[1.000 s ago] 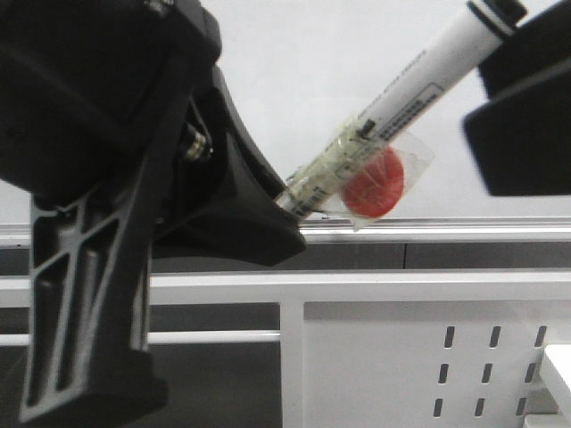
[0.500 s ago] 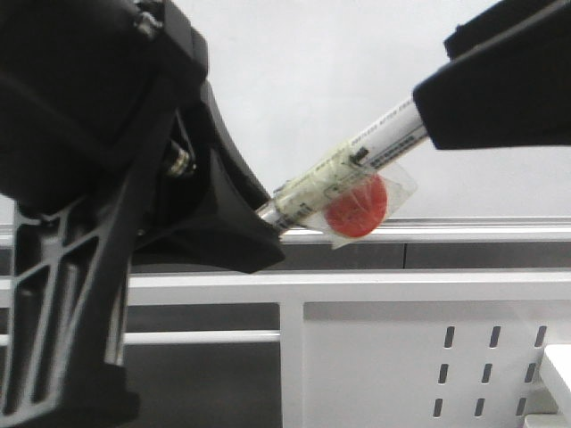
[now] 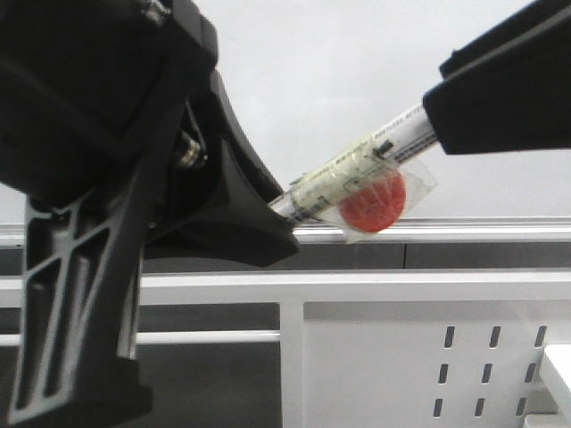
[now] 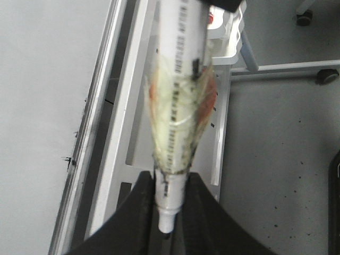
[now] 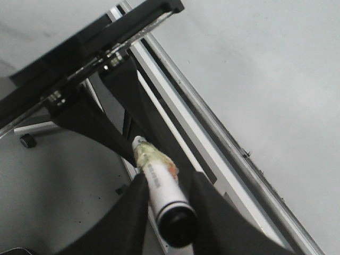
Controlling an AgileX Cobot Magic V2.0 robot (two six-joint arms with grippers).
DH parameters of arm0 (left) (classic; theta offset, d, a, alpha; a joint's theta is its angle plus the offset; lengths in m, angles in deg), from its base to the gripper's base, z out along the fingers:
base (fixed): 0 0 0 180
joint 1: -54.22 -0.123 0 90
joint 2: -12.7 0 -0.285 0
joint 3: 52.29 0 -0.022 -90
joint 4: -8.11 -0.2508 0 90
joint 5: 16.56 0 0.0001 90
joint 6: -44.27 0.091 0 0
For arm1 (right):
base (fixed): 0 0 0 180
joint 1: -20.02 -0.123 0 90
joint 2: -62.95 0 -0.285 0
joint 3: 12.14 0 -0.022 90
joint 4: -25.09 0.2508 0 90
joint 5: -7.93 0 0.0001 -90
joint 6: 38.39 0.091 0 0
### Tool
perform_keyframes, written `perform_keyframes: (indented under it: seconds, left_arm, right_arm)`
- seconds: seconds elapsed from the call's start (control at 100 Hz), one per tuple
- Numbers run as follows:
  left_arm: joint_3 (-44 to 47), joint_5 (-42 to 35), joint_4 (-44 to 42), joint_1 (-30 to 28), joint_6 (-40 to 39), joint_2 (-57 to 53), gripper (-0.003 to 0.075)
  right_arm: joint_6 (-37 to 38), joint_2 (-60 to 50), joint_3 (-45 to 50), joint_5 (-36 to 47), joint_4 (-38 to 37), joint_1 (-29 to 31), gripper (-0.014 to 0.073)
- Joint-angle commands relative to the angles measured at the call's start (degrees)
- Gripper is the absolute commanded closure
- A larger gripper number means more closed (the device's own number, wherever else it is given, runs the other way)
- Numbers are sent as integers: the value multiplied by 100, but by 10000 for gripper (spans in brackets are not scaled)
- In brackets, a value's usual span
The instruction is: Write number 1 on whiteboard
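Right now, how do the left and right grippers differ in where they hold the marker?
The left gripper clamps the marker near its writing tip, lower down; the right gripper flanks its black rear end, higher up. Whether the right one is pressing is unclear. Both straddle the same tilted marker.

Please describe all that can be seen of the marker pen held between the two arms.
The marker is a white plastic barrel with small black print, wrapped midway in yellowed clear tape that fixes a red disc to it. It lies tilted before the whiteboard. The left tool grips its tip end, and the right tool grips its black-capped end.
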Motion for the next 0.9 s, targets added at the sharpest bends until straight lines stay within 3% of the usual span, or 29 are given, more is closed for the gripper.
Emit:
perform_keyframes:
  seconds: [0.0,0.04,0.15,0.22,0.29,0.46,0.54,0.69,0.76,0.81,0.86,0.89]
  left_arm:
    - [-190,-322,-173,35,3,-176,740]
    - [-190,-322,-194,35,3,-176,740]
    - [-199,-482,-182,35,3,-178,736]
    - [-199,-681,-182,35,3,-189,694]
    - [-199,-944,-182,35,3,-231,593]
    - [-199,-1188,-142,35,-81,-423,219]
    - [-199,-1123,-78,35,-314,-568,167]
    - [-199,-1042,-23,35,-939,-1094,178]
    - [-199,-1053,-23,35,-1115,-1443,244]
    - [-160,-1016,-23,35,-1113,-1753,398]
    - [-132,-922,-23,35,-1113,-2034,662]
    - [-105,-839,-23,35,-1113,-2189,734]
  right_arm:
    - [-75,15,-198,292,43,47,582]
    - [-75,15,-198,292,43,47,671]
    - [-75,15,-198,340,58,47,666]
    - [-75,15,-198,340,38,47,666]
    - [-75,15,-198,340,-54,47,666]
    - [-21,15,-198,408,50,115,666]
    - [-21,15,-198,445,57,229,665]
    - [-21,-7,-198,457,57,491,665]
    - [-21,-51,-198,457,57,567,665]
    - [-21,-114,-198,457,57,588,665]
    - [-21,-191,-198,457,57,588,665]
    - [-21,-260,-198,468,57,588,665]
